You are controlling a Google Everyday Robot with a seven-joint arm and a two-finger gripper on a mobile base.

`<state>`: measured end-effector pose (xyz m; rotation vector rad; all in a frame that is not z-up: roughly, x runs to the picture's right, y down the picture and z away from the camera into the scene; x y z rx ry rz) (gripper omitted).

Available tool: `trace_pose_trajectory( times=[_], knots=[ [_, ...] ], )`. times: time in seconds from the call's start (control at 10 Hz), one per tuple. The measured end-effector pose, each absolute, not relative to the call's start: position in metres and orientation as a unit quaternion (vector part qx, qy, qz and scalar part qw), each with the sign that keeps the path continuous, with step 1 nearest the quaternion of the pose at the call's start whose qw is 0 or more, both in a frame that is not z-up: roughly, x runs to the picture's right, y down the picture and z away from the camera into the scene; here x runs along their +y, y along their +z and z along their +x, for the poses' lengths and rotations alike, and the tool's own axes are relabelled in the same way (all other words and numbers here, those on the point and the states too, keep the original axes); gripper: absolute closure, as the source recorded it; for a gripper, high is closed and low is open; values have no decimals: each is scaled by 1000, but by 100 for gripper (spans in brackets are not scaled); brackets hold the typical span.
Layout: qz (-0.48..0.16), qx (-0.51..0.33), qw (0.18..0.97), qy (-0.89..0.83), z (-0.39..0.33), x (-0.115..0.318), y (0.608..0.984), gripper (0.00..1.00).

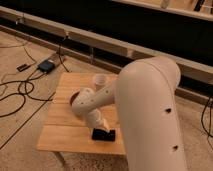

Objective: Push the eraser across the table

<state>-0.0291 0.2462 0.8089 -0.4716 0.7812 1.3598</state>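
The eraser, a flat black slab, lies near the front edge of the wooden plank table, towards its right side. My gripper reaches down at the end of the white arm and sits right at the eraser's back edge, apparently touching it. The arm's large white body hides the right part of the table.
A pale cup stands near the table's back edge. A dark bowl rim peeks out behind the arm's wrist. Cables and a black box lie on the floor to the left. A long rail runs behind.
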Motion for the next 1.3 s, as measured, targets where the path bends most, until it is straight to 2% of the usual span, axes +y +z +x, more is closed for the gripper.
trace_pose_trajectory(
  times=[1.3],
  knots=[
    [-181,381,644,638,48,239,804,35]
  ],
)
